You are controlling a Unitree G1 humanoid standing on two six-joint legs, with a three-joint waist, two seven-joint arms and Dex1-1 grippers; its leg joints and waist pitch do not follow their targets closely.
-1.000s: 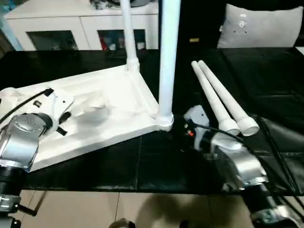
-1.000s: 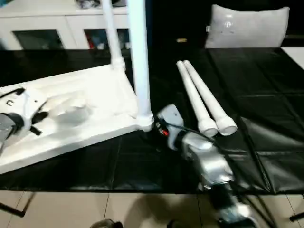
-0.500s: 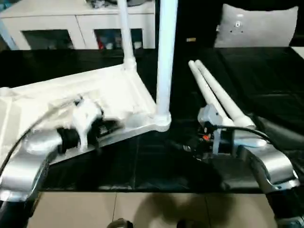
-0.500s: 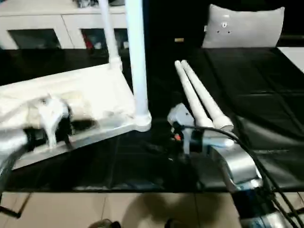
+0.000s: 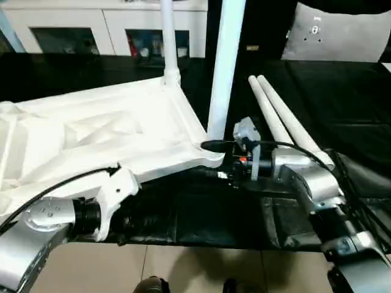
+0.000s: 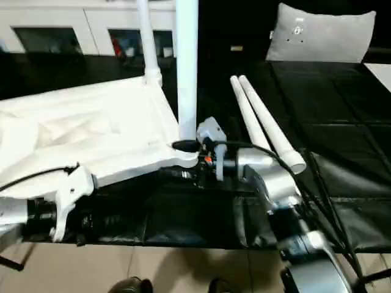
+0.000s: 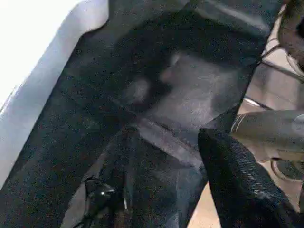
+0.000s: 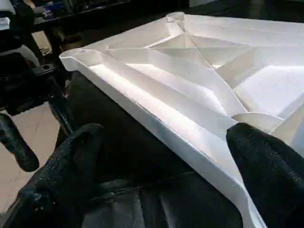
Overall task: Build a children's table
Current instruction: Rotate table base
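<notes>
Tabletop (image 5: 104, 131) is no longer under the left gripper (image 7: 166, 185), now off it, jaws apart; the wide-open right gripper (image 8: 161, 156) has reached its corner.

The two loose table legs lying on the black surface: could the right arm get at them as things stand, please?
Probably yes. The two loose legs lie just beside the right arm, uncovered, and the right tool is open, though it now points at the tabletop's near corner.
</notes>
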